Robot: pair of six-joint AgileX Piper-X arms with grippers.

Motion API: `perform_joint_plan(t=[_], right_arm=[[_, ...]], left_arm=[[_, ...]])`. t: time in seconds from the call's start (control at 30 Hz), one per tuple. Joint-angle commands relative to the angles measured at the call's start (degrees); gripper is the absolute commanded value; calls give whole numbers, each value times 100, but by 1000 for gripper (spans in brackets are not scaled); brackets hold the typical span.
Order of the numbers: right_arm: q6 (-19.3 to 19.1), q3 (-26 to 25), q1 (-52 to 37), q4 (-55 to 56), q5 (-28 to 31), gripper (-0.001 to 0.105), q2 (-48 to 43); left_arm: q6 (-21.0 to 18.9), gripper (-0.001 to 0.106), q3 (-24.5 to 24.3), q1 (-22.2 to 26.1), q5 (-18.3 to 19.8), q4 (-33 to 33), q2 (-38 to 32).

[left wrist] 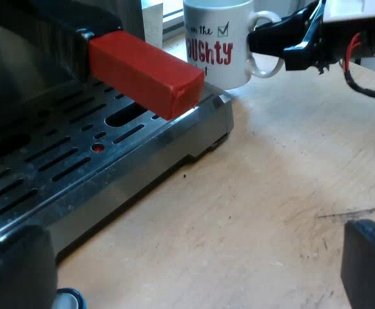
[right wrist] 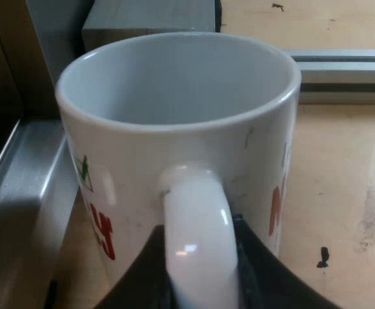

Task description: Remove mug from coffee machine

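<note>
While red end (left wrist: 145,71) partly hides mug (left wrist: 216,38) | right gripper (right wrist: 200,273) pinches its handle | left gripper (left wrist: 191,273) spread

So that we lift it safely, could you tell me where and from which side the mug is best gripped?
Grip the mug by its handle, coming from the handle's side, away from the drip tray. The mug stands upright on the wooden table, its loop pointing clear of the tray; the right tool sits there, a finger against each side.

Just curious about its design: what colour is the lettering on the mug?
Big red letters on the white mug, clearest in the left wrist view.
</note>
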Motion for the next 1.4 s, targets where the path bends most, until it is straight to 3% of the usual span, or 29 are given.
perform_joint_plan(t=[0.03, 0.43, 0.53, 0.6, 0.73, 0.97, 1.07, 1.2, 1.4], right_arm=[[-81, -67, -23, -572, 23, 0, 129], [-81, -67, -23, -361, 34, 2, 272], [-81, -67, -23, -226, 34, 19, 272], [-81, -67, -23, -70, 34, 38, 272], [-58, -67, -23, 133, 34, 54, 272], [-58, -67, -10, 175, 34, 54, 254], [141, -67, -11, 317, 34, 54, 69], [182, -67, -11, 997, 23, 54, -471], [182, -103, -11, 2908, 10, 54, -1859]], left_arm=[[-63, 91, -24, -34, -81, -102, 20], [-63, 91, -24, -34, -63, -63, 20], [-63, 91, -24, -34, -63, -63, 20], [-63, 91, -24, -34, -63, -63, 20], [-63, 91, -24, -34, -44, -63, 20], [-63, 91, -24, -34, 72, -63, 20], [-63, 91, -24, -34, 72, -63, 20], [-63, 91, -24, -34, 72, -63, 20], [-63, 91, -24, -34, 72, -63, 20]])
